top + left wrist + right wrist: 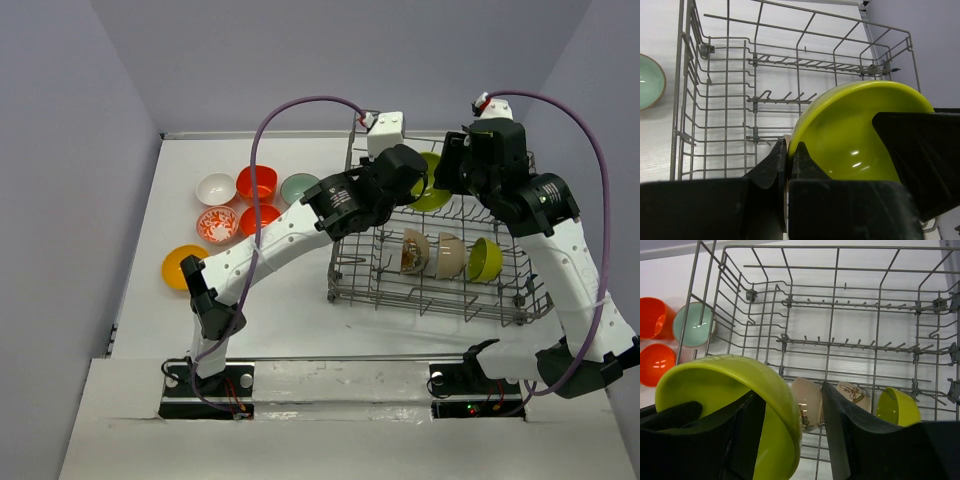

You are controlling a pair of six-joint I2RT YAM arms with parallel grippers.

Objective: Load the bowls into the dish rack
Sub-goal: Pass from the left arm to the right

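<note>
A lime green bowl hangs tilted over the far left part of the grey wire dish rack. My left gripper is shut on this bowl's rim. My right gripper is open and straddles the bowl's wall, one finger inside and one outside with a gap. In the rack stand two cream patterned bowls and another lime bowl.
Left of the rack on the table sit a white bowl, two red-orange bowls, a teal bowl, a red-patterned bowl and an orange-yellow bowl. The rack's far tine rows hold nothing.
</note>
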